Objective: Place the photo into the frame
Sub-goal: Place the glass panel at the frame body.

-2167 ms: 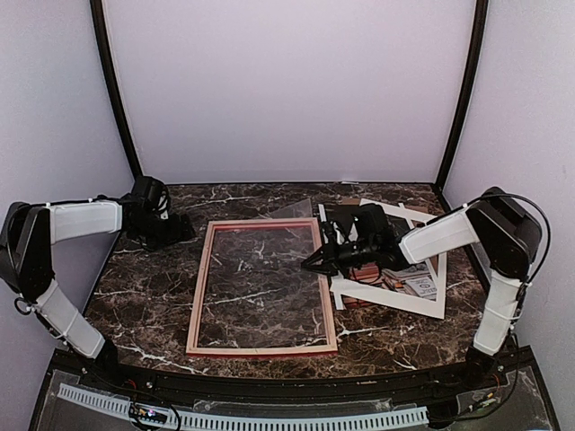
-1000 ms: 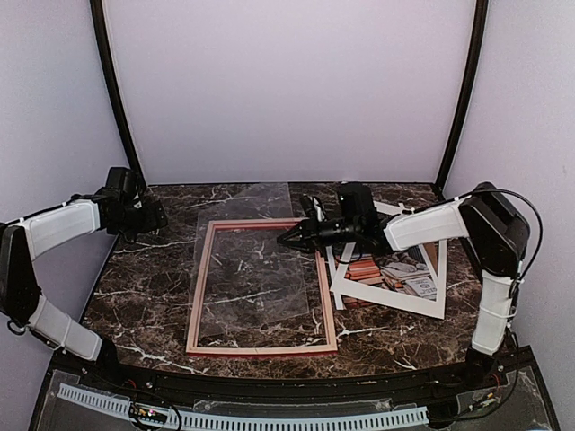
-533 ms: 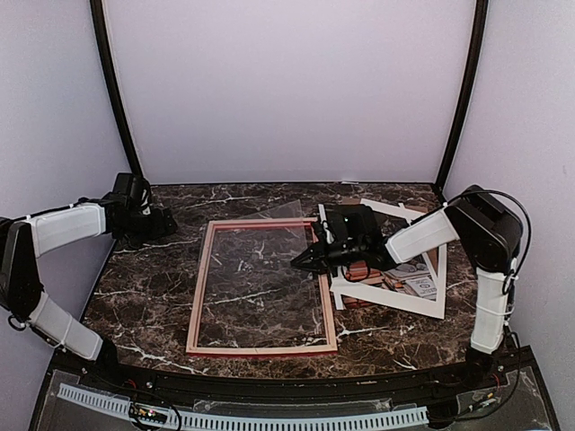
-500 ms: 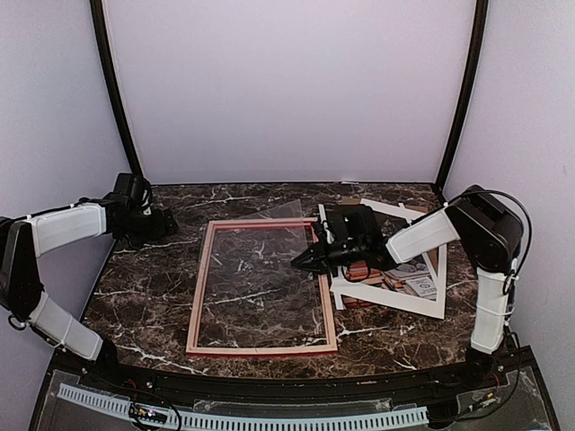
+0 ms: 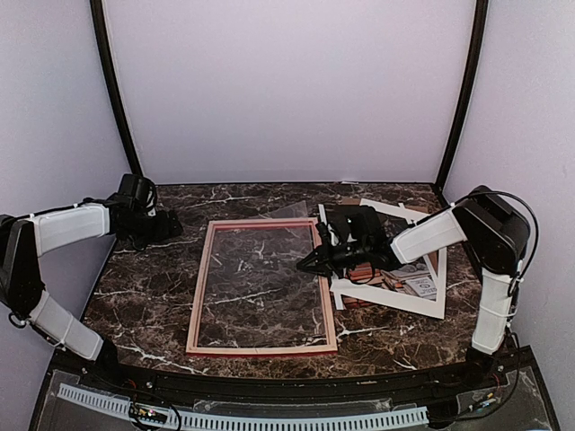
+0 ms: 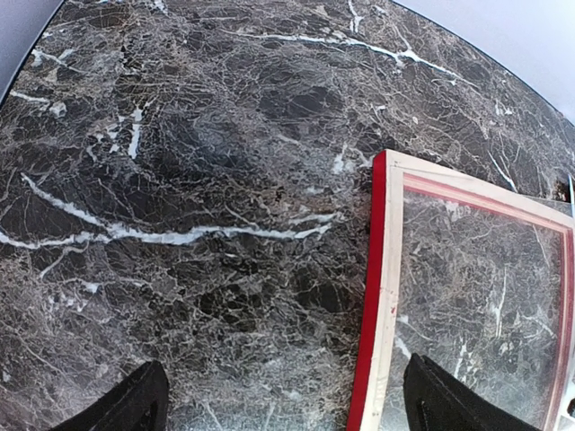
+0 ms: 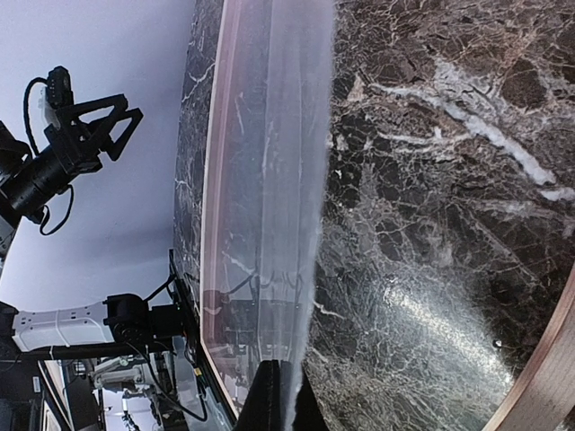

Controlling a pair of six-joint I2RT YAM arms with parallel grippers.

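Note:
The frame (image 5: 199, 287) lies flat at mid-table with its pale wood back up. Its red outer edge shows in the left wrist view (image 6: 382, 296). My right gripper (image 5: 312, 262) is over the frame's right rail, shut on the edge of a clear sheet (image 5: 289, 213). In the right wrist view the sheet (image 7: 269, 197) slants up out of the fingertips (image 7: 283, 395) above the frame's opening. The photo (image 5: 409, 271) lies to the right, partly covered by a white mat (image 5: 395, 303) and my right arm. My left gripper (image 5: 168, 224) is open off the frame's far left corner, its jaws (image 6: 286, 400) holding nothing.
The white mat lies askew at the right, reaching the back right corner. Dark marble table (image 5: 148, 296) shows bare left of the frame. Walls close in on three sides, with black posts (image 5: 115, 99) at the back corners.
The right gripper has drawn back and down with the clear sheet, which was lifted higher toward the back and now slants low over the frame. The left gripper shifted slightly right.

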